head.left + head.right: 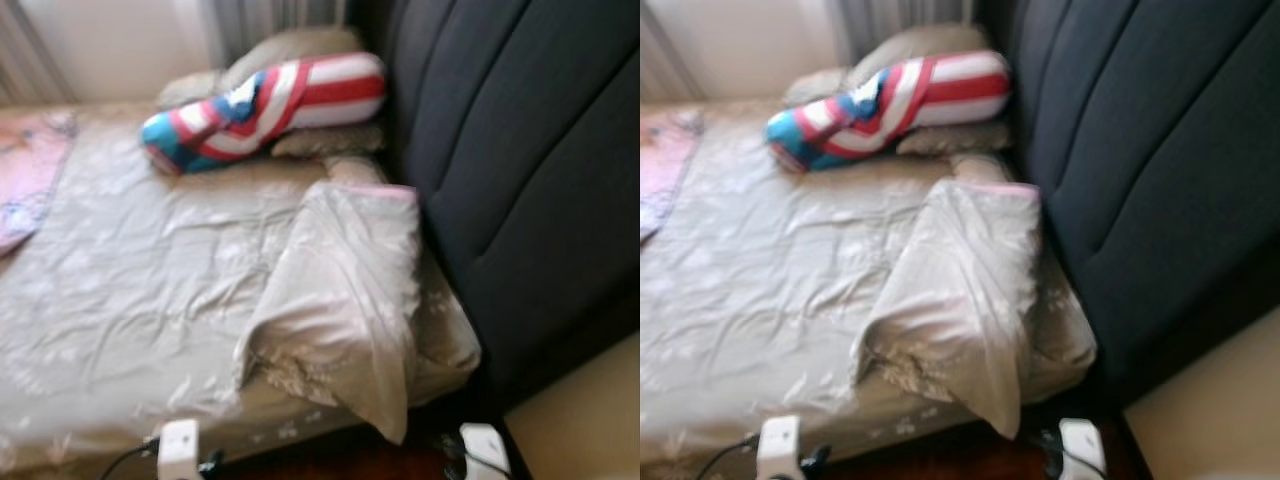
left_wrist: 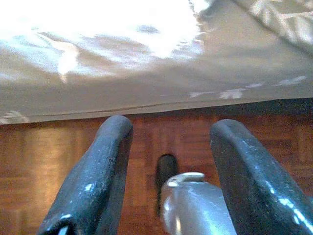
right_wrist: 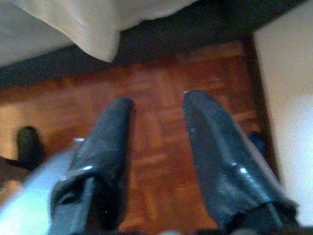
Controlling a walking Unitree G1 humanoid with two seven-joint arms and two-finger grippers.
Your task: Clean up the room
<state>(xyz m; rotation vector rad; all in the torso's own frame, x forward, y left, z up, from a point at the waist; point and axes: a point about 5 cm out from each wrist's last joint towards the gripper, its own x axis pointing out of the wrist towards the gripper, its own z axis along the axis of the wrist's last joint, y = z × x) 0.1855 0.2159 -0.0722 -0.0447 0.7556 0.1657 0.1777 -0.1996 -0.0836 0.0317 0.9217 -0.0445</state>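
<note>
So the bed (image 1: pixel 120 300) was taken as the landmark here, and most of the mess was on it. A beige duvet (image 1: pixel 350 300) was bunched into a long crumpled fold on the headboard side of the bed, its lower corner drooping off the near edge toward the parquet floor (image 3: pixel 161 117). Its long axis was seen running roughly from the far pillows down to that near edge, with the pink-trimmed end pointing toward the pillows, right alongside the dark padded headboard (image 1: pixel 520 180). A red, white and blue striped bolster (image 1: pixel 265 105) was lying at the far end of the bed, across the pillows, with its blue end pointing away from the headboard. A pink blanket (image 1: pixel 30 170) was spotted at the side of the bed farthest from the headboard. Both arms were held low, just in front of the bed's near edge: the left gripper (image 2: pixel 168 147) was seen with its fingers spread apart and nothing between them, over the floor just below the hanging sheet, and the right gripper (image 3: pixel 156 127) was likewise parted and empty, near the drooping duvet corner. My guess is the step in hand was straightening the duvet. It'd probably be done best if the hanging corner were pinched well into the fabric, lifted clear of the floor, then pulled flat away from the headboard, so the fold is opened out and not dragged along.
</note>
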